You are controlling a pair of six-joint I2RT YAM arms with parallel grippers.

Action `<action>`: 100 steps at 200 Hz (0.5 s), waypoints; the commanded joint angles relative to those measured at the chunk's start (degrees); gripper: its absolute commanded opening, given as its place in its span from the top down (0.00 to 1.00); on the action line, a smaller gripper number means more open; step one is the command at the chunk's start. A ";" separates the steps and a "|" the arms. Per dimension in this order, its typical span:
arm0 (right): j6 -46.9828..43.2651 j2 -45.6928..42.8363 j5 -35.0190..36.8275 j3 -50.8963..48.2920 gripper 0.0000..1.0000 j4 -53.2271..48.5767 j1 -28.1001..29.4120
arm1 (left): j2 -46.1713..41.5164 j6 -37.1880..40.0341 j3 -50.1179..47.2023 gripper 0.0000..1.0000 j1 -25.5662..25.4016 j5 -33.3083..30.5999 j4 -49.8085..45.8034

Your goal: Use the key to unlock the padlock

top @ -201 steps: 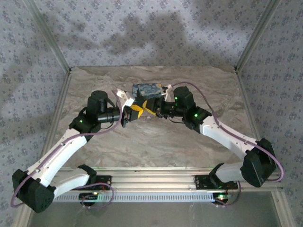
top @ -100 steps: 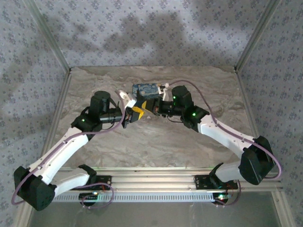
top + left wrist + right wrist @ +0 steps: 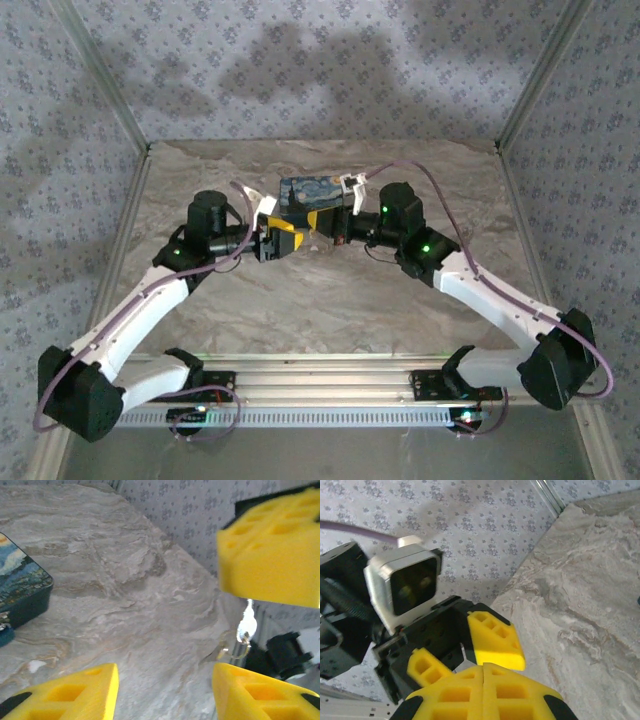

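I had the left pincer (image 3: 165,682) spread wide. Its two yellow foam pads (image 3: 65,692) stood well apart, with nothing between them and nothing touching them. Nose to nose with it, the right pincer (image 3: 482,676) was clamped, and in its own wrist view its pads met along a thin seam. From the left wrist view I saw a small silvery key (image 3: 247,624) hanging out from under those closed pads, with a wire ring (image 3: 239,651) dangling at its lower end. I read the right pincer as gripping the key. The key hung above and just ahead of the left pincer's right-hand pad, apart from it.

Both pincers were held clear of the worktop (image 3: 125,580), a marbled grey-beige sheet. Just beyond the two pincers, toward the far wall, a dark box (image 3: 305,192) with a swirling blue-and-yellow lid lay flat on the worktop. From the left pincer it sat off to the left. Grey flower-print walls (image 3: 300,70) closed in the worktop on three sides, with aluminium posts (image 3: 105,85) at the far corners.
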 commanded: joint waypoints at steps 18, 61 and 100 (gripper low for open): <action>-5.86 -1.61 -3.68 -1.26 1.00 3.75 -1.08 | 1.13 -17.76 -2.88 0.44 0.33 10.77 21.13; -3.52 -1.49 -4.89 -2.83 1.00 8.17 -2.28 | 1.57 -20.99 -3.11 0.45 -1.69 10.33 25.20; -2.18 -1.39 -5.61 -2.89 1.00 9.46 -2.50 | 2.18 -19.28 -3.33 0.45 -2.35 7.86 23.67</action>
